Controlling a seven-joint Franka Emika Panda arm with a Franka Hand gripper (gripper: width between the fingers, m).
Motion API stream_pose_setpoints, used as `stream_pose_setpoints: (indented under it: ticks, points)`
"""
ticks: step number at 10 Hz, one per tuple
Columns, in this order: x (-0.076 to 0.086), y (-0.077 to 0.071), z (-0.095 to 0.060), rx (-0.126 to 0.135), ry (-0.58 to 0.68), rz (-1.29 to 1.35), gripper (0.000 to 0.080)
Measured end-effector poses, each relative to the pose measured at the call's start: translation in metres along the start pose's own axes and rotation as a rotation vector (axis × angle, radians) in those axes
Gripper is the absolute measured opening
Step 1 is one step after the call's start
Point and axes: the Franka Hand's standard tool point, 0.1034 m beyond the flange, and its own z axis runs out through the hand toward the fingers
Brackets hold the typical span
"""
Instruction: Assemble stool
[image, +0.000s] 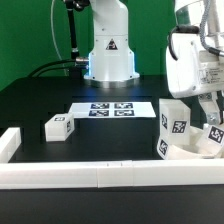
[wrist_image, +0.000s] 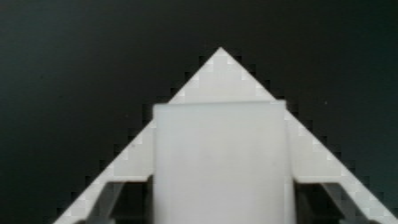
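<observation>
Claw (image: 209, 114) is closed on a white blocky plastic leg (wrist_image: 217, 150), which fills the wrist view btwn the fingers. It hangs at the exterior view's right, over the round thick white plastic disc seat (image: 193, 153). Another tagged leg (image: 174, 124) stands on the seat just beside it. We judge the step to be seating the held leg in its hole: hold it at its slant, line it up, press lightly w/o loosening the grip, and don't nudge the neighbour. A third white leg (image: 57, 127) lies loose on the black table, well apart toward the exterior view's left, w/ the flat white marker board (image: 112, 110) btwn. White border rails (image: 90, 176) edge the front.
</observation>
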Motion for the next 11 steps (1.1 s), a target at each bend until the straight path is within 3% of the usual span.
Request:
stream_pose_setpoints:
  ticks: [1,4,5,6,7,9,11]
  points:
    - [-0.001,0.001,0.0,0.013,0.004,-0.017,0.0337]
    - [0.0,0.001,0.0,0.014,0.002,-0.065,0.0337]
    - [-0.001,0.0,-0.001,0.012,0.003,-0.103,0.0492]
    - [-0.004,-0.001,-0.006,0.001,-0.006,-0.205,0.0492]
    - [-0.008,-0.009,-0.016,0.008,-0.022,-0.293,0.062]
    - [-0.016,-0.013,-0.029,-0.017,-0.035,-0.571,0.064]
    - [-0.015,-0.014,-0.027,-0.009,-0.018,-0.817,0.0648]
